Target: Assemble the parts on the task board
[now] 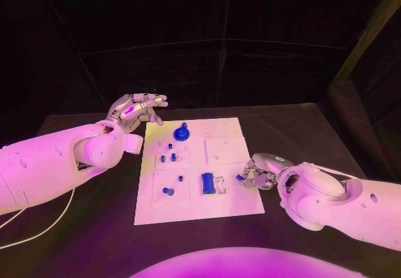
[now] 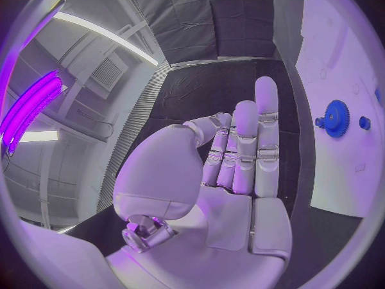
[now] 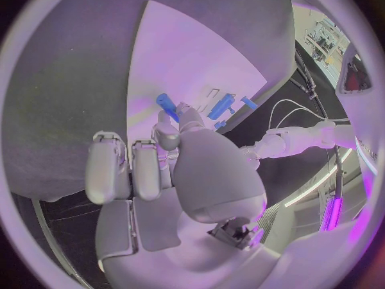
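Head view, and the right hand [image 1: 257, 175] is down at the right edge of the task board [image 1: 225, 208], fingers curled in around a small blue part [image 1: 240, 178], which looks pinched at the fingertips. In the right wrist view that blue part [image 3: 166, 103] pokes out beyond the fingers [image 3: 165, 133] as a short peg, though I cannot tell which way its long axis runs relative to the board. Just beside it on the board lies a blue cylinder [image 1: 206, 183], long axis running near to far, next to a pale slot. Up at the far end stands a blue gear [image 1: 181, 134]. The left hand [image 1: 136, 108] hovers off the board's far left corner over the tabletop [image 1: 100, 231], fingers straight, close together and holding nothing. My read: this is a pick-and-carry step, and next the right hand needs to line the peg up over its seat and lower it cleanly.
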